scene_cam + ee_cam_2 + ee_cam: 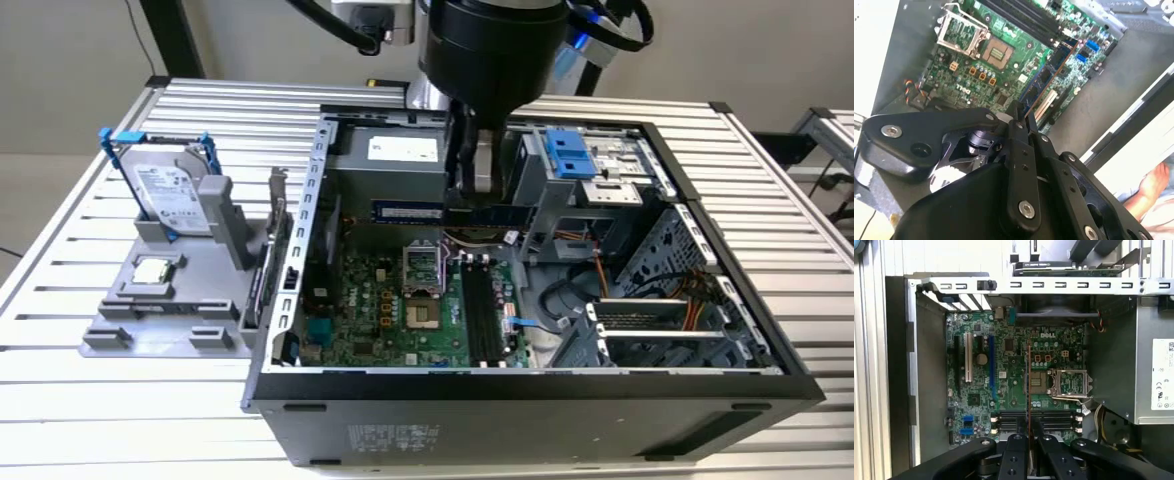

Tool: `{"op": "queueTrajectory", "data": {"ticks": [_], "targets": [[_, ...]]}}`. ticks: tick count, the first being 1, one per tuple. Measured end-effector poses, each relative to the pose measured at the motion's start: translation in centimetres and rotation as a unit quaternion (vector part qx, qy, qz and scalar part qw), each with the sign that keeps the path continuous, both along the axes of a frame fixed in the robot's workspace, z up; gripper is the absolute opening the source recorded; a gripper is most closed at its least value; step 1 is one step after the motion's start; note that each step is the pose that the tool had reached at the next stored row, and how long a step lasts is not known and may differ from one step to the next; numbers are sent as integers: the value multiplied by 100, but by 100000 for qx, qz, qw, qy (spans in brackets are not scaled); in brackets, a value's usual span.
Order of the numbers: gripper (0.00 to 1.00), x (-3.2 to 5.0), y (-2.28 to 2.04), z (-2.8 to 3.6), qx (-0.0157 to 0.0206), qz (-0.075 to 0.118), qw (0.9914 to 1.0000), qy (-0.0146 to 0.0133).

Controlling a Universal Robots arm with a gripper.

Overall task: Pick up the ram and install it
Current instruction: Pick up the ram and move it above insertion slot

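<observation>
My gripper hangs inside the open computer case, above the green motherboard. It is shut on the ram, a thin blue-green stick that juts out toward the exterior view's left. In the second wrist view the ram reaches out from the gripper over the board. In the first wrist view the ram appears edge-on as a thin line rising from the gripper, apart from the black slots. In the exterior view the slots lie below the gripper.
A silver hard drive in a blue frame and an upright card with a metal bracket stand on a grey holder at the exterior view's left. The CPU socket, power supply, blue drive cage and cables crowd the case. A person's hand is beside it.
</observation>
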State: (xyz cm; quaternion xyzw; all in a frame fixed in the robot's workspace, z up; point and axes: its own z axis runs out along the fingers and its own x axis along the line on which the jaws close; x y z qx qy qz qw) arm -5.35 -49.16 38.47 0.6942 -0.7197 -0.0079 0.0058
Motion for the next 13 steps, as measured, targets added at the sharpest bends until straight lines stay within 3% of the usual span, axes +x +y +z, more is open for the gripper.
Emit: {"op": "queueTrajectory", "data": {"ticks": [13], "targets": [[0, 356, 0, 1, -7, 0, 100000, 6]]}}
